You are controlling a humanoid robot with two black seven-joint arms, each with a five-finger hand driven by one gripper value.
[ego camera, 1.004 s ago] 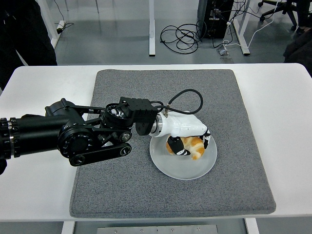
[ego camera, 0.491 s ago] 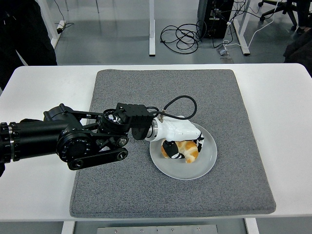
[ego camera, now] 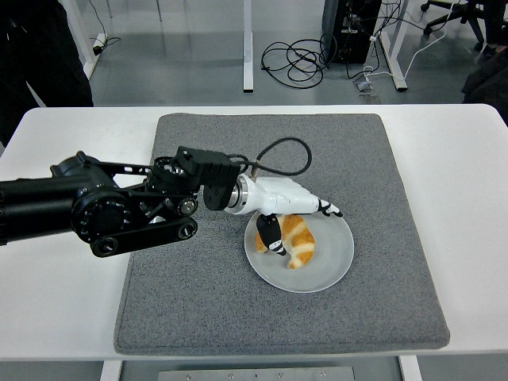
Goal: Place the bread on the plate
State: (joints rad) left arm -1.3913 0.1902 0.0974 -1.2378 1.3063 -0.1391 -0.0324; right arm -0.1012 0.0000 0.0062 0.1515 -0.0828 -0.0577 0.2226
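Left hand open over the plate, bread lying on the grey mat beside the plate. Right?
Not quite. The head view shows the bread lying on the plate, not on the mat beside it. The rest holds: the left hand is over the plate with its fingers spread, holding nothing.

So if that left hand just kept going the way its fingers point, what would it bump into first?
The left hand points right and slightly toward the table's near edge, with its fingers open above the bread. Going straight on, it would probably bump into the bread or the plate first; height is hard to judge.
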